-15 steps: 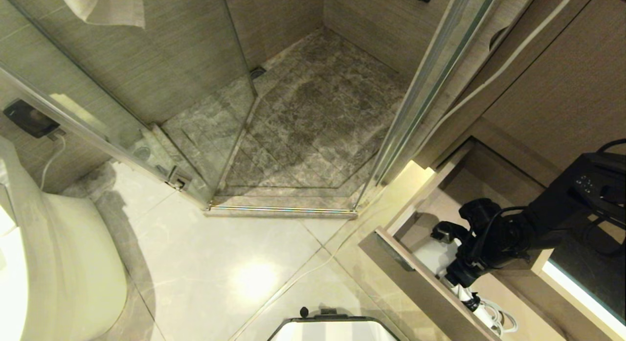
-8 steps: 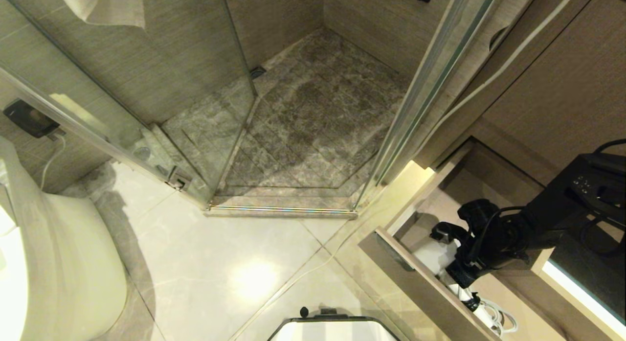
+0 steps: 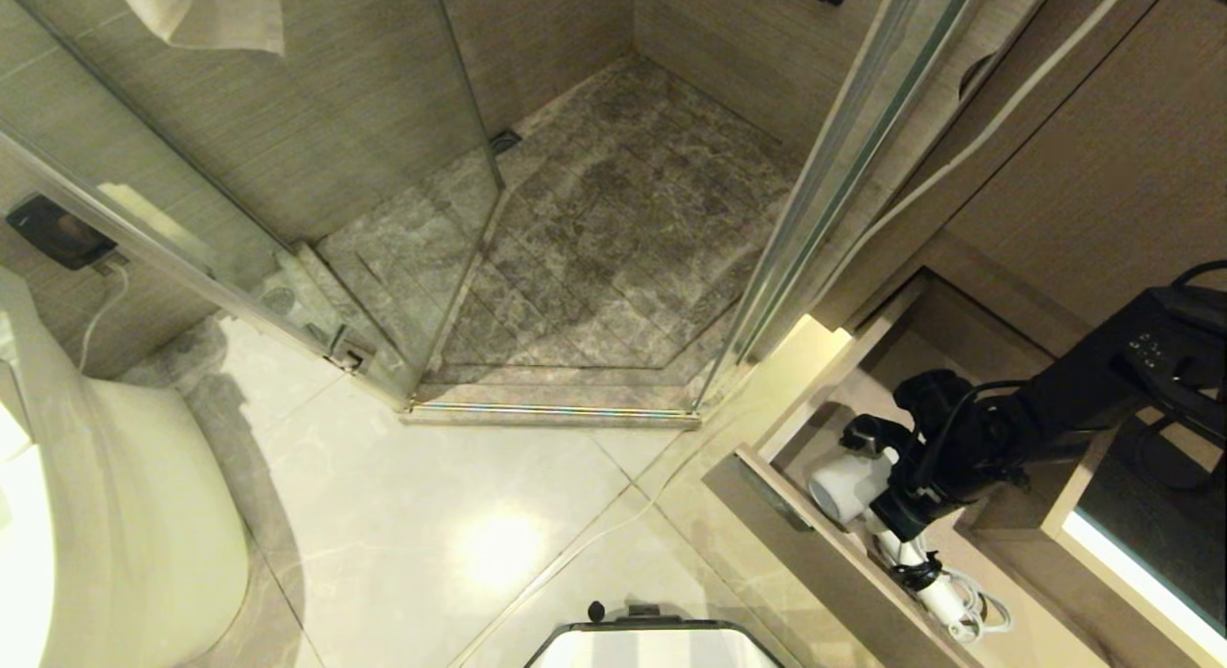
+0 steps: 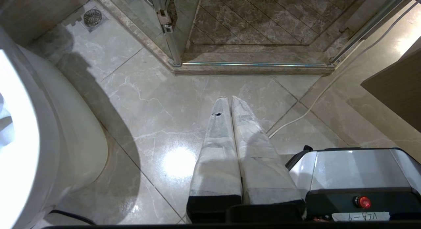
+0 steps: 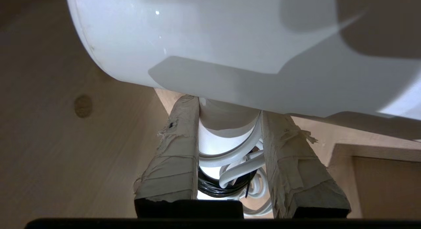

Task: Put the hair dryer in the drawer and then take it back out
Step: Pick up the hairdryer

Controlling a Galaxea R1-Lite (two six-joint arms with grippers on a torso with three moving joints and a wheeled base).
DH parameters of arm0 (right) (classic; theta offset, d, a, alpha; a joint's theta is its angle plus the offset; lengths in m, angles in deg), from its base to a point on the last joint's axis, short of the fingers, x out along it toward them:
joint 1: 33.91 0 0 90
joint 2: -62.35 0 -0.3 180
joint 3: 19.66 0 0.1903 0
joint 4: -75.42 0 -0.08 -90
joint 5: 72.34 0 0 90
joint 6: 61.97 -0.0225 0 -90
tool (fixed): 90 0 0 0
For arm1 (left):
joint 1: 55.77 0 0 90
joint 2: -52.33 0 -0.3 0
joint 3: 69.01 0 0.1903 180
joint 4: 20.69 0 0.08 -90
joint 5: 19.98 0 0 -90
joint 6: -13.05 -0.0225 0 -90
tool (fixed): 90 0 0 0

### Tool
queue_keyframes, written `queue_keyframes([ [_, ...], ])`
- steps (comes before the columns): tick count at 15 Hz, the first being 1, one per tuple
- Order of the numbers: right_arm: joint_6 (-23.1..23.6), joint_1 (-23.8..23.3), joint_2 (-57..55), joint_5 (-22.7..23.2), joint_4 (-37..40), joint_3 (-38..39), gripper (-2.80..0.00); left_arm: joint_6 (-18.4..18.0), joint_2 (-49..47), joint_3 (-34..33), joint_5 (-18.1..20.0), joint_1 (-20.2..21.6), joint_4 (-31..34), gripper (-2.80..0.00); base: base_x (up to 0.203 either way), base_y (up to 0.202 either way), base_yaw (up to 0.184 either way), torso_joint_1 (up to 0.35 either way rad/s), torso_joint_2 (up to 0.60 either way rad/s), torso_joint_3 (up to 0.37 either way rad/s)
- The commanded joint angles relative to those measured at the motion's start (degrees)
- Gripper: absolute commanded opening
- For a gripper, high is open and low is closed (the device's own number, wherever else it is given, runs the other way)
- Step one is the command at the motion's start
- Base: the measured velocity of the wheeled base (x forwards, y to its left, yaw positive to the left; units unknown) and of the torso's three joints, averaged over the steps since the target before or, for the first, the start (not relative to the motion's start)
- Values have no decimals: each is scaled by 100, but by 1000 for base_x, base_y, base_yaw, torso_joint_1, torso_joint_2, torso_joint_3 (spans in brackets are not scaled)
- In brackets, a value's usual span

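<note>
The drawer [image 3: 822, 561] stands pulled open at the lower right of the head view. Inside it is the white hair dryer [image 3: 845, 487], its barrel pointing toward the drawer front and its coiled cord [image 3: 970, 610] trailing behind. My right gripper [image 3: 899, 517] reaches into the drawer and is shut on the dryer's handle. In the right wrist view the taped fingers [image 5: 177, 147] press both sides of the handle just under the barrel [image 5: 230, 41], with the gripper [image 5: 230, 105] around cord loops [image 5: 241, 163]. My left gripper [image 4: 230, 99] is parked over the floor, shut and empty.
A toilet [image 3: 115, 515] stands at the left. The glass shower door [image 3: 460, 170] and its threshold [image 3: 551, 414] lie ahead. A thin white cable [image 3: 594, 539] crosses the floor tiles. My base [image 3: 652, 644] shows at the bottom edge. A dark countertop [image 3: 1141, 543] overhangs the drawer.
The right gripper has closed on the hair dryer's handle. The dryer has shifted a little, so its barrel now shows more, and still rests in the drawer.
</note>
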Motion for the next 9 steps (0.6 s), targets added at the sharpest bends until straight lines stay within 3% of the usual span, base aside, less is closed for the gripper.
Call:
queue_keyframes([
  [1,21,1,-68,6,96,-367,-280,4,-9,1,-4,2,-2,-280,0,0,0,0,0,0],
  [9,34,-17,-256,6,245,-1129,-280,-1,-9,1,-4,2,-2,-280,0,0,0,0,0,0],
])
